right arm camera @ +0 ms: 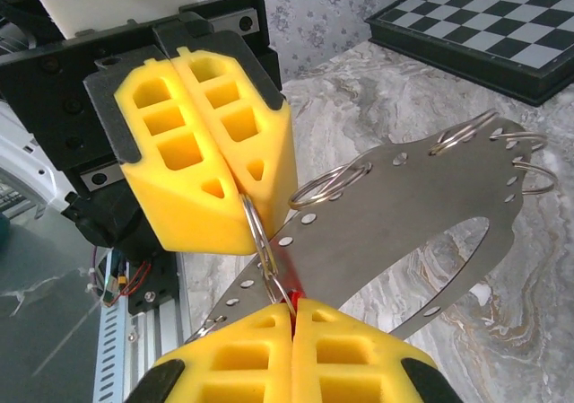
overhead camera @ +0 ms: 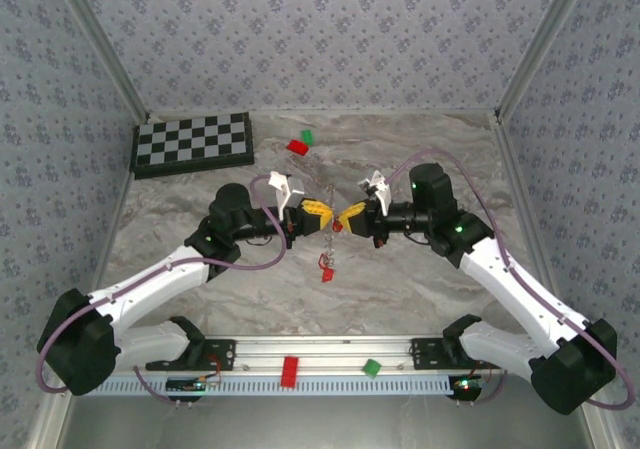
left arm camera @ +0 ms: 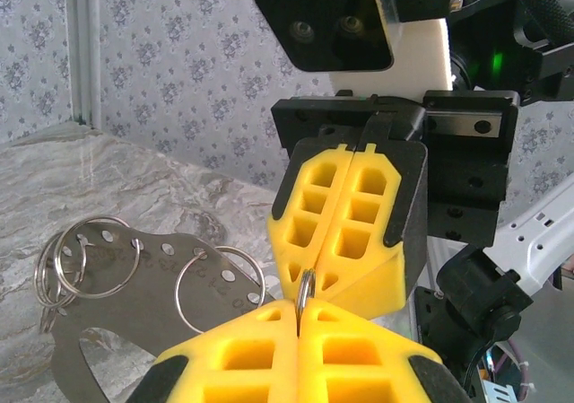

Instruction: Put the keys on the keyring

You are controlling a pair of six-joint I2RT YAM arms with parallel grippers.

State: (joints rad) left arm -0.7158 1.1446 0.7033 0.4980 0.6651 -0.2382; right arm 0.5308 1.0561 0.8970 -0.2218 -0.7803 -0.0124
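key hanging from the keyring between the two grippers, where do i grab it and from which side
Probably take the key by its red head, from the side: it hangs from the held-up keyring, and the head is its bulkiest part.

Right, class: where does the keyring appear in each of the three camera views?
Top external: keyring, faint, at centre, just beyond the yellow fingers.
Left wrist: lower left, stretching left from those fingers.
Right wrist: centre to right, reaching toward the chessboard.
Shared landmark: the yellow fingers facing tip to tip.
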